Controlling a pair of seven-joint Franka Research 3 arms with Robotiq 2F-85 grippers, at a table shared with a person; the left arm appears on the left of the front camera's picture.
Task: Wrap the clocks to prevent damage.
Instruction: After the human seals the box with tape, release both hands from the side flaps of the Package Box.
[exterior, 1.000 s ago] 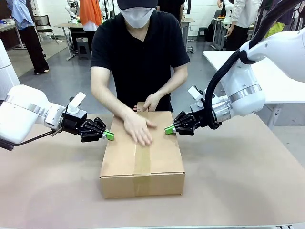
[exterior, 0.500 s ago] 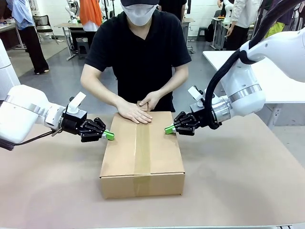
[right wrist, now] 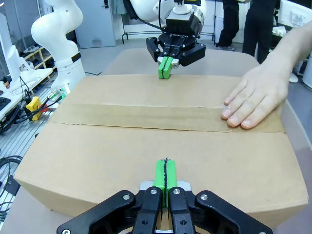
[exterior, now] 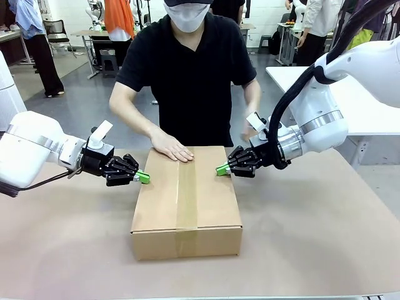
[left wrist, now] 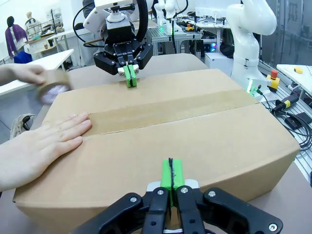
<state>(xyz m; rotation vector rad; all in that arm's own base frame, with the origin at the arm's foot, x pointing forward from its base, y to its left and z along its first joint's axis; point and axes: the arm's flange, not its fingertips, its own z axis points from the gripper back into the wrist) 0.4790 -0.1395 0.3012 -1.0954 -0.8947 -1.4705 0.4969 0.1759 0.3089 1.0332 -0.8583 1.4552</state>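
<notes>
A closed cardboard box (exterior: pixel 209 200) lies in the middle of the table, with a strip of brown tape (exterior: pixel 186 194) running along its top seam. The clocks are hidden. My left gripper (exterior: pixel 144 177) is shut, its green tips at the box's left edge; the left wrist view has it (left wrist: pixel 170 174) on the lid by that side. My right gripper (exterior: pixel 221 169) is shut at the box's right edge, with its tips (right wrist: pixel 165 175) on the lid. One of the person's hands (exterior: pixel 170 149) lies flat on the far end of the lid.
The person stands at the far side of the table. Their other hand holds a tape roll (left wrist: pixel 53 85) off the box, near my right wrist. Bare brown tabletop (exterior: pixel 312 237) lies around the box. A white table (exterior: pixel 369 112) stands at the back right.
The person's flat hand slid from the middle of the lid back to its far edge. Their other hand left the box and moved away to the right. Both grippers stayed put.
</notes>
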